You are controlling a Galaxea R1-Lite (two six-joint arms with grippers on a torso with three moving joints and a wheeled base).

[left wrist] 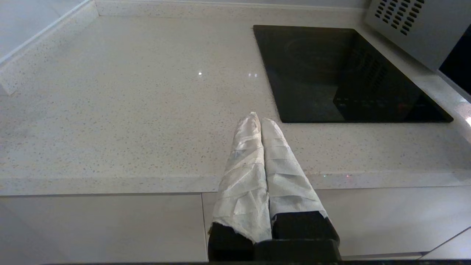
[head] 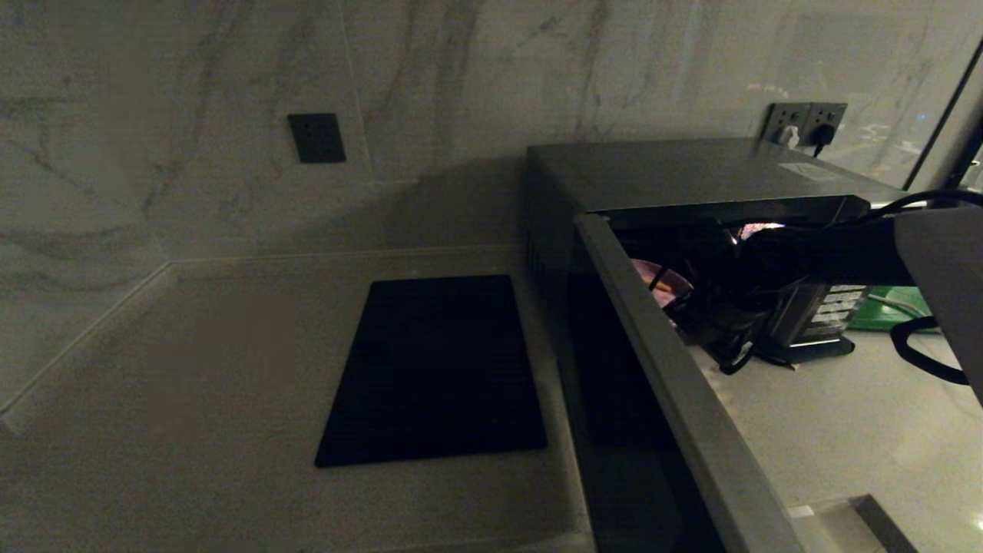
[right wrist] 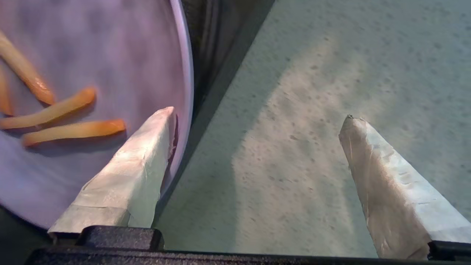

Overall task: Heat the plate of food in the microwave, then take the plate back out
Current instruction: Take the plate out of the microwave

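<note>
The microwave stands on the counter with its door swung open towards me. The lavender plate of food shows just inside the opening. In the right wrist view the plate carries a few orange-yellow sticks. My right arm reaches into the opening. My right gripper is open wide: one wrapped finger lies over the plate's rim, the other hangs above the speckled counter. The plate's rim sits between the fingers. My left gripper is shut and empty at the counter's front edge.
A flat black cooktop panel lies in the counter left of the microwave. The microwave's button panel and a green board sit behind my right arm. Wall sockets are above the microwave.
</note>
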